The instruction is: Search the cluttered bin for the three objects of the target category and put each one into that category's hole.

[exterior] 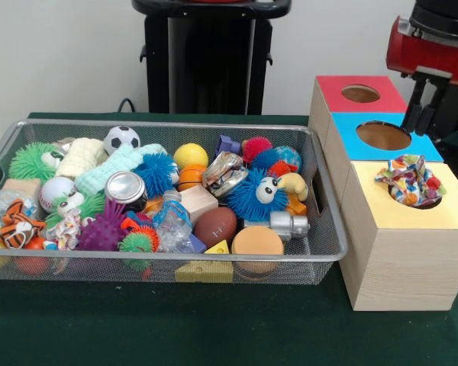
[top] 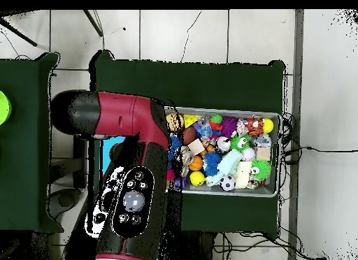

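The gripper [exterior: 421,114] hangs above the blue box [exterior: 389,137]; it is closed and empty. A colourful cloth [exterior: 410,180] rests on the yellow box's hole [exterior: 426,200], so push it fully inside.

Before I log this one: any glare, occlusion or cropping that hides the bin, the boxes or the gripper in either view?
Front view: even light, the bin cropped at its near left corner, mild glare on the silver can; the gripper is dark, but readable as closed, and the arm is cropped at the top edge. Overhead view: the arm covers the boxes and the bin's left end.
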`<state>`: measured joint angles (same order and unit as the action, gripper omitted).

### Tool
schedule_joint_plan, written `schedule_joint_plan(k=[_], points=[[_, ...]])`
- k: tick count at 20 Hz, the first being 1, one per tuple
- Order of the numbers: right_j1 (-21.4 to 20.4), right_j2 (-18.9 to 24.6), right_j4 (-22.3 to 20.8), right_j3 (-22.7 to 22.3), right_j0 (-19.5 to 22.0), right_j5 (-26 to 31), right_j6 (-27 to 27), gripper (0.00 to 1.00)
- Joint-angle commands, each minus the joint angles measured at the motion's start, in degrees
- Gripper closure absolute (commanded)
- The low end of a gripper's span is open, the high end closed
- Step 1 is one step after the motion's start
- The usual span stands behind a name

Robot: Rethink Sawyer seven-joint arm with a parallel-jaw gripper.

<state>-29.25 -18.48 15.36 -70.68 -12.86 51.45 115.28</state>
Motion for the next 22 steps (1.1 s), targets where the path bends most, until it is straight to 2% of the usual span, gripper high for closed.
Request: schedule_joint_plan(k=[1, 6, 9, 15, 18, 22], points=[[0.9, 6.2, -1.8, -6.8, 0.0, -2.1, 4.1, 1.0], [-1.2, 6.7, -1.9, -10.2, 0.6, -3.4, 2.3, 1.0], [-1.1, 7.1, -1.5, -9.4, 0.9, -2.5, 2.6, 1.0], [-0.1, 8.2, -1.8, -9.6, 2.0, -5.5, 1.7, 1.0], [0.6, 8.0, -1.8, -9.3, 1.1, -6.7, 3.6, 1.0], [3.0, 7.3, -0.5, -7.6, -1.0, -9.0, 8.9, 1.0]])
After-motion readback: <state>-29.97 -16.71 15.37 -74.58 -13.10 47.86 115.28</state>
